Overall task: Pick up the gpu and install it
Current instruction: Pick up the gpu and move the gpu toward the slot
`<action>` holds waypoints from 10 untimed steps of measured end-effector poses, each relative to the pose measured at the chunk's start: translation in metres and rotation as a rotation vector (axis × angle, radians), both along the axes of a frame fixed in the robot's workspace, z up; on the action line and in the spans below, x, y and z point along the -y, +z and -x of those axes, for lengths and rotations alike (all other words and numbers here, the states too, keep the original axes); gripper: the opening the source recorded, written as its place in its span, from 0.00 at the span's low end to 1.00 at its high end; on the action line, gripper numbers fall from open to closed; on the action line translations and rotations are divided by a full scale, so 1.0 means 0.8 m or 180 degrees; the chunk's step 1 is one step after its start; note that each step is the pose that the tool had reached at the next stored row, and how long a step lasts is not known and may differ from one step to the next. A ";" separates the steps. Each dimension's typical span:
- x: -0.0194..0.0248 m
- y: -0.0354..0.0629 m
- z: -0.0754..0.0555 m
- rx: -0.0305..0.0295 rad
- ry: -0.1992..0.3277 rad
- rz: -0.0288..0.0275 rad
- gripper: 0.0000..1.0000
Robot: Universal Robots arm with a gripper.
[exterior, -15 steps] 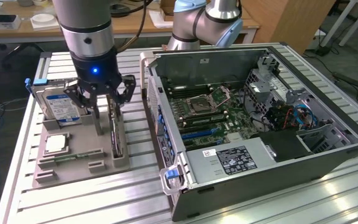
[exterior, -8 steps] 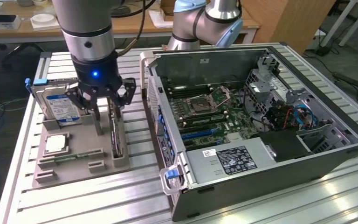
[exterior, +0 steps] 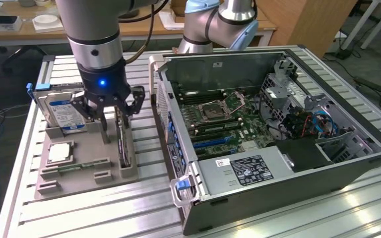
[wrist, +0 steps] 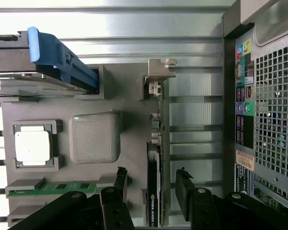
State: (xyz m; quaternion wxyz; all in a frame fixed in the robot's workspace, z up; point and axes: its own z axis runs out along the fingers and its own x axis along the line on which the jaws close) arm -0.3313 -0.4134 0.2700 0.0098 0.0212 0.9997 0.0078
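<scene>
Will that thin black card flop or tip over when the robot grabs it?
Probably stiff, not floppy: the gpu stands straight on its edge in the grey holder. It looks thin, so once out of its slot it would likely tip over. Its bare parts look fragile under a hard squeeze.

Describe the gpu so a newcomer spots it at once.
On the exterior view's left of the open computer case sits a grey tray. The gpu stands on edge at its side nearest the case, under the open gripper. Unlike the labelled hard drive and green memory stick, it is thin and black.
</scene>
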 end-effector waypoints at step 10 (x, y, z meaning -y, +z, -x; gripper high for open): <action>0.0018 -0.009 -0.004 -0.0001 0.0000 0.0001 0.53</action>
